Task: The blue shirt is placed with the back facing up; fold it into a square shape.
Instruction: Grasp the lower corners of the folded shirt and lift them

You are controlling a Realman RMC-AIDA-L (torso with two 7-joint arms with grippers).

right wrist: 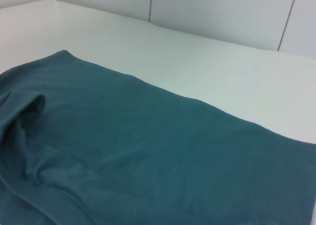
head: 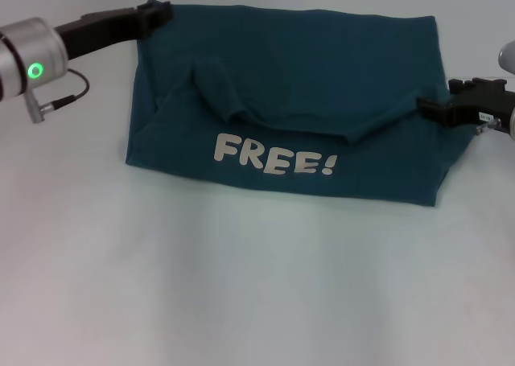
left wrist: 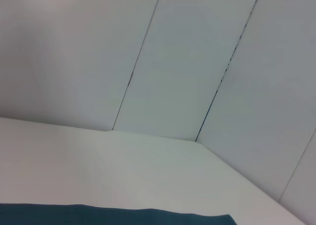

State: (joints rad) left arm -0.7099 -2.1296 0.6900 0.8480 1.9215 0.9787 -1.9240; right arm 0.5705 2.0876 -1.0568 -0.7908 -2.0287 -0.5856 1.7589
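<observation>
**While both arms sit at the cloth's edges, the fold is only half made**

With the blue shirt (head: 290, 92) lying across the far middle of the white table (head: 241, 302), the two arms stand at opposite ends of it, and that spacing looks deliberate to me: one per side, so the cloth can be carried over evenly; the left gripper (head: 154, 14) is at the far left corner of the shirt, its dark tip well above the edge of the fabric; whether its fingers are together or apart I cannot tell from here; the right gripper (head: 434, 108) is above the right-hand edge partway down, and again I cannot tell how its fingers stand, nor whether either one has cloth pinched.

Now the shirt itself; dark teal-blue, already doubled over into a wide band, broader than it is deep; a flap lies across the upper part, its lower edge sagging in a soft curve, with a bunched sleeve or pleat rucked up left of centre; below that edge the pale lettering "FREE!" (head: 273, 157) shows, reading upright toward the robot; the right wrist view shows smooth, matte fabric with a rolled lip at one end; the left wrist view catches only a thin strip of teal against the table and the panelled wall (left wrist: 187, 62); my judgement is that it still wants a sideways fold to come out square.
</observation>
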